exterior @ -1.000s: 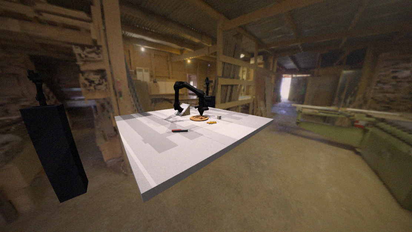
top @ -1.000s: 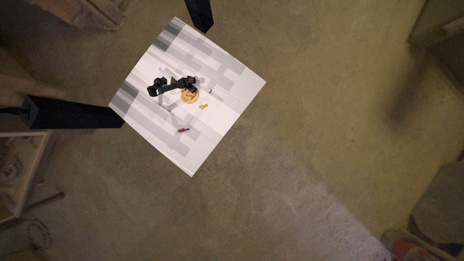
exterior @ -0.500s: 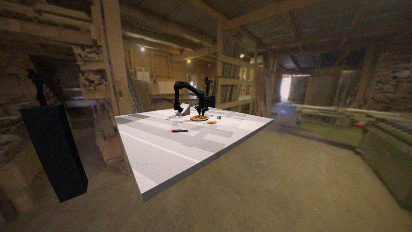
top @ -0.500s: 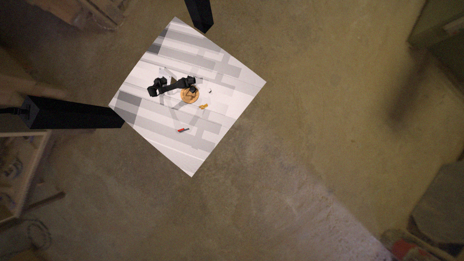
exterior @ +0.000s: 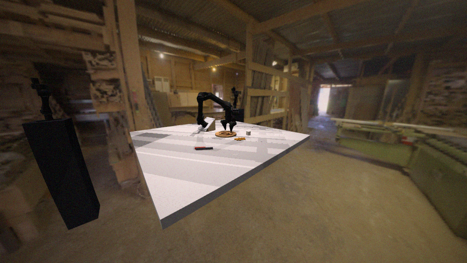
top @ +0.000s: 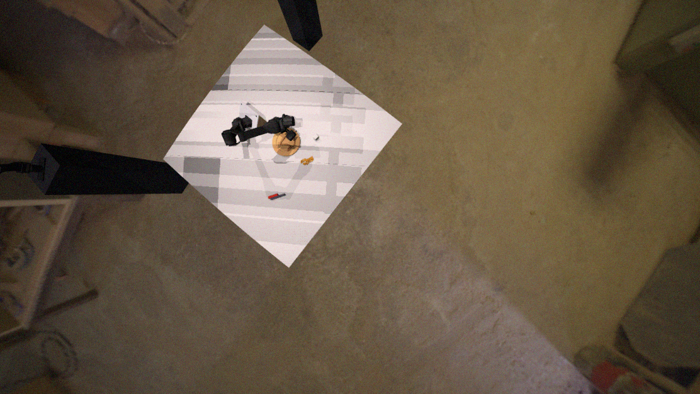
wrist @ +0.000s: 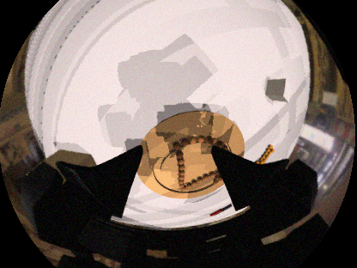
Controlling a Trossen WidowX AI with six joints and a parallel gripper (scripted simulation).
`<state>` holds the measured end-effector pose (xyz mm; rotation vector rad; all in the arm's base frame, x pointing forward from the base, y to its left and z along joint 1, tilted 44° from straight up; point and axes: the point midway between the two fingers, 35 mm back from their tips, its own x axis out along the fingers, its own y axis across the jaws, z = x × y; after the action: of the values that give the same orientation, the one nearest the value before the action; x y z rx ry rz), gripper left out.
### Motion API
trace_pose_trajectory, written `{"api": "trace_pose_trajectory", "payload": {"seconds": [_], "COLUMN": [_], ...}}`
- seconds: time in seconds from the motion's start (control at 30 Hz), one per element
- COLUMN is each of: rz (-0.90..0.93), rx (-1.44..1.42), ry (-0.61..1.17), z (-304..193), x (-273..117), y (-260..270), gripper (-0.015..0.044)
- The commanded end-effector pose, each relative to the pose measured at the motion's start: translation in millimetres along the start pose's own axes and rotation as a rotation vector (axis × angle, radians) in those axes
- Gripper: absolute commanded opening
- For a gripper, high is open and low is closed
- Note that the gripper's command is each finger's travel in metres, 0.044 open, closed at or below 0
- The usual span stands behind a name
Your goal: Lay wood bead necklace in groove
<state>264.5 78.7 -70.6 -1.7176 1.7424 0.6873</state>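
Observation:
The brown wood bead necklace [wrist: 181, 167] lies on the round bead board [wrist: 236, 137] [top: 277, 149] [exterior: 218, 134]. In the wrist view its left run goes nearly straight across the inside of the ring groove. A lower run slants up to the right, and the upper run curves along the far side. The groove shows bare at the left and near side. Whether the upper beads sit in it I cannot tell. The right part is hidden by a finger. My gripper [wrist: 178, 149] [exterior: 228, 130] is wide open and empty, just above the board, its fingertips on either side of the left run.
An orange bead string [top: 306, 160] [exterior: 240, 139] [wrist: 266, 155] lies beside the board. A small grey cube [top: 315, 137] [exterior: 248, 132] [wrist: 275, 89] stands near it. A red and black tool [top: 276, 196] [exterior: 203, 148] lies farther off. A slanted white panel [exterior: 206, 124] stands by the arm's base.

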Motion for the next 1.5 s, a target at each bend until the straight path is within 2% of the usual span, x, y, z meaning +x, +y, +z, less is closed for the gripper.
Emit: {"api": "trace_pose_trajectory", "payload": {"seconds": [0.0, 0.33, 0.4, 0.67, 0.73, 1.27, 1.47], "rz": [0.004, 0.004, 0.004, 0.005, 0.001, 0.006, 0.007], "rx": [0.002, 0.002, 0.068, 0.839, 0.947, 2.446, 2.825], "ry": [-0.004, -0.004, -0.004, -0.002, -0.001, 0.003, 0.005], "z": [0.6, 0.6, 0.3, -2.5, -3.8, -9.3, -10.8], "x": [-0.5, -0.5, -1.2, -9.8, -12.2, -28.1, -32.1], "y": [0.6, 0.6, 0.5, -0.8, 0.7, -2.2, -2.9], "gripper": [0.0440, 0.0440, 0.0387, 0.0177, 0.0125, 0.0120, 0.0120]}}
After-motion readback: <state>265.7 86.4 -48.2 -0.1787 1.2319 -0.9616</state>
